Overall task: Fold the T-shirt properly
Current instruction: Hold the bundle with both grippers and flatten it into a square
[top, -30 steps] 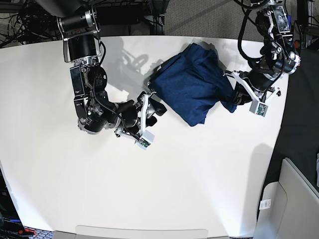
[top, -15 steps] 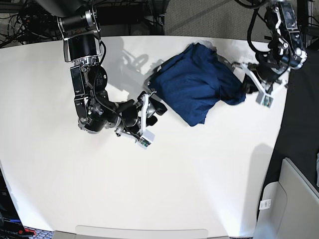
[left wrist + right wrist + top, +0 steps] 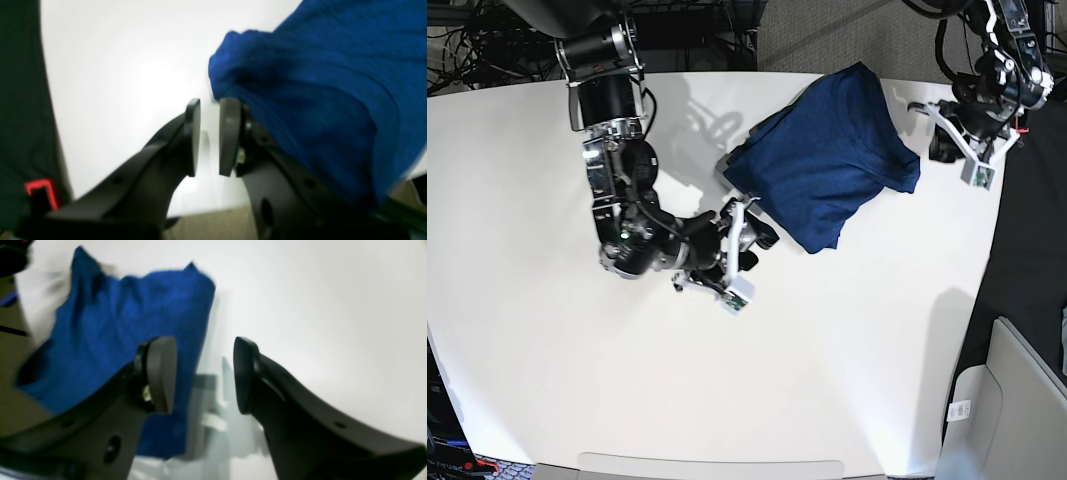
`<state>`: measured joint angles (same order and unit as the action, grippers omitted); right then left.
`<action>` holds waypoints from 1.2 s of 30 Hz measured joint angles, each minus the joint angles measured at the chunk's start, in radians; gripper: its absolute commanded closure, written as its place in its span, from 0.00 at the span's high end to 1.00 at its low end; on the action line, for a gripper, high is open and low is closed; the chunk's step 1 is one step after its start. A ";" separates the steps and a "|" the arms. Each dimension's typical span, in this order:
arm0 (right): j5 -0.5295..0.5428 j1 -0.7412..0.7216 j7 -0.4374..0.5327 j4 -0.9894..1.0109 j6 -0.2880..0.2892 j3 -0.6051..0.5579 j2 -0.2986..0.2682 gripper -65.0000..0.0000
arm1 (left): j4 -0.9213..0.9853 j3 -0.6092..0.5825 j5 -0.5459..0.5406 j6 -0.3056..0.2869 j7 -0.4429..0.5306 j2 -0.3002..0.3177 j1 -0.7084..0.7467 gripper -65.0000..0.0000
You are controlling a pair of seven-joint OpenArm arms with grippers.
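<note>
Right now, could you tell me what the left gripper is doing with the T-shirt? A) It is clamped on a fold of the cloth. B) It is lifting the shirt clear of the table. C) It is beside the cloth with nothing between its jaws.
C: in the left wrist view the left gripper shows only white table through its narrow gap, with the T-shirt lying alongside.

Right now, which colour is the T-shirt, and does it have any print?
The T-shirt is plain dark navy blue, without print. The base view shows it best.
</note>
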<state>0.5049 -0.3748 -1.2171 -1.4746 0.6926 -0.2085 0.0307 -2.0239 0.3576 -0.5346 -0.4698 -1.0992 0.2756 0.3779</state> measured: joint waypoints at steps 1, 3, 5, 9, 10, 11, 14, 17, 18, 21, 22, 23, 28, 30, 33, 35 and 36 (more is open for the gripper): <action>-0.051 -0.005 0.029 0.000 0.000 -0.002 0.018 0.40 | -0.021 -0.012 -0.004 -0.007 -0.016 -0.017 0.005 0.16; -0.158 -0.007 0.082 0.000 -0.001 -0.019 0.051 0.40 | -0.032 -0.060 -0.015 -0.009 -0.011 -0.043 -0.003 0.16; -0.301 -0.027 0.090 0.011 -0.002 -0.084 0.084 0.37 | -0.034 -0.117 -0.022 -0.009 0.005 -0.045 -0.007 0.14; -0.428 -0.110 0.189 0.033 0.011 -0.248 0.127 0.16 | -0.035 -0.214 -0.068 -0.082 -0.012 -0.038 -0.016 0.03; -0.443 -0.127 0.212 0.059 0.011 -0.267 0.133 0.12 | -0.036 -0.228 -0.109 -0.102 -0.010 -0.041 -0.025 0.02; -0.478 -0.147 0.243 0.101 0.008 -0.285 0.133 0.08 | -0.036 -0.240 -0.132 -0.102 -0.006 -0.042 -0.037 0.02; -0.538 -0.171 0.291 0.219 0.008 -0.285 0.110 0.08 | -0.037 -0.246 -0.179 -0.100 -0.003 -0.042 -0.040 0.02; -0.554 -0.190 0.356 0.312 0.001 -0.281 0.102 0.08 | -0.034 -0.257 -0.233 -0.100 -0.022 -0.040 -0.027 0.02; -0.550 -0.197 0.378 0.333 0.001 -0.283 0.108 0.08 | -0.030 -0.276 -0.237 -0.100 -0.027 -0.040 -0.029 0.02; -0.542 -0.204 0.466 0.396 0.004 -0.288 0.121 0.08 | -0.023 -0.316 -0.236 -0.100 -0.071 -0.039 -0.034 0.02; -0.536 -0.201 0.483 0.415 0.007 -0.288 0.120 0.08 | -0.020 -0.330 -0.236 -0.100 -0.079 -0.040 -0.034 0.02; -0.543 -0.199 0.494 0.429 0.007 -0.288 0.118 0.08 | -0.016 -0.341 -0.236 -0.100 -0.078 -0.039 -0.034 0.02; -0.547 -0.199 0.527 0.486 0.003 -0.288 0.112 0.08 | 0.043 -0.412 -0.237 -0.100 -0.079 -0.038 -0.050 0.02; -0.546 -0.193 0.528 0.497 0.003 -0.288 0.114 0.08 | 0.096 -0.419 -0.233 -0.100 -0.078 -0.037 -0.072 0.02; -0.550 -0.176 0.529 0.498 0.003 -0.289 0.114 0.07 | 0.202 -0.418 -0.228 -0.096 -0.072 -0.034 -0.108 0.02; -0.550 -0.166 0.530 0.498 0.003 -0.289 0.114 0.07 | 0.253 -0.418 -0.242 -0.100 -0.061 -0.028 -0.121 0.02; -0.550 -0.160 0.530 0.498 0.000 -0.289 0.114 0.07 | 0.264 -0.420 -0.250 -0.100 -0.059 -0.019 -0.127 0.02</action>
<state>-0.0456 -0.5350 -0.6872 -0.9768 0.6926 -0.4973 0.1452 -1.7603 -0.0620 -0.7845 -0.5697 -1.1584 0.2562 0.2504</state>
